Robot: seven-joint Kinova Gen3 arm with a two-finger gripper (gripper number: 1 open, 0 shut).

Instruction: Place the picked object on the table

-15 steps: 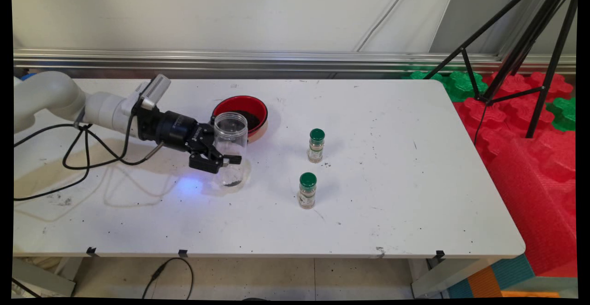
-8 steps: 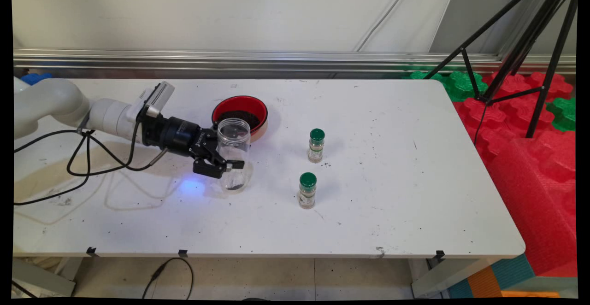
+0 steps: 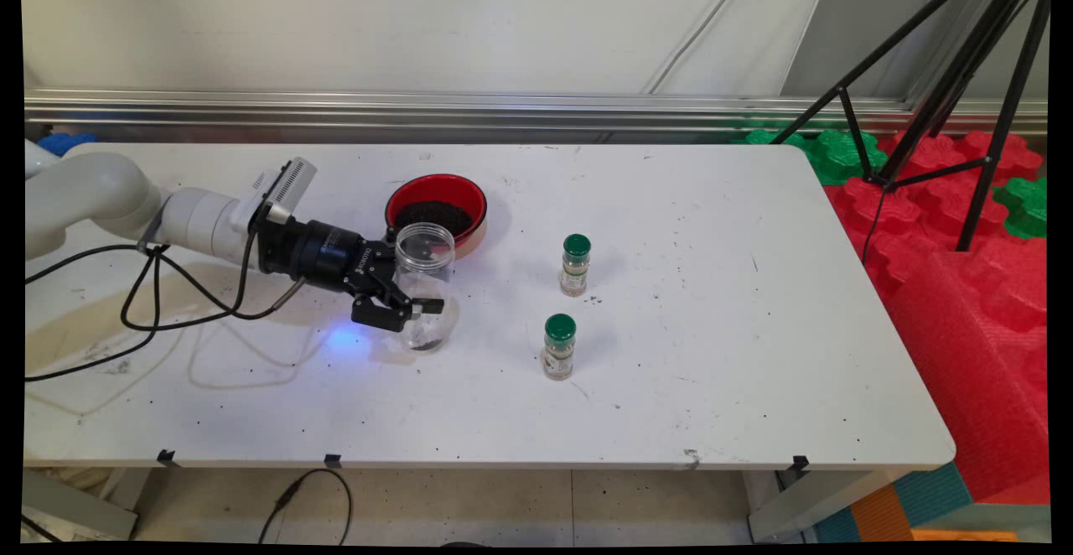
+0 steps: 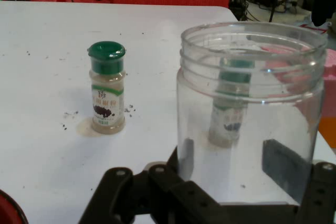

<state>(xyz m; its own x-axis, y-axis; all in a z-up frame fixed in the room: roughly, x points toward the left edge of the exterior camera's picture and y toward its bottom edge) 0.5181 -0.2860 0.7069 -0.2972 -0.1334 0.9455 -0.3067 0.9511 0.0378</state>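
Clear jar (image 3: pixel 424 287) seemingly clamped between gripper (image 3: pixel 417 307) fingers.

The black end effector (image 3: pixel 417 307) grips a clear, colourless jar (image 3: pixel 424 285). At the jar's 12 o'clock sits a red bowl (image 3: pixel 437 200) of dark grounds. At its 3 o'clock stand two green-capped spice bottles (image 3: pixel 574 265) (image 3: pixel 559 346) with pale contents on the speckled white table (image 3: pixel 712 354).
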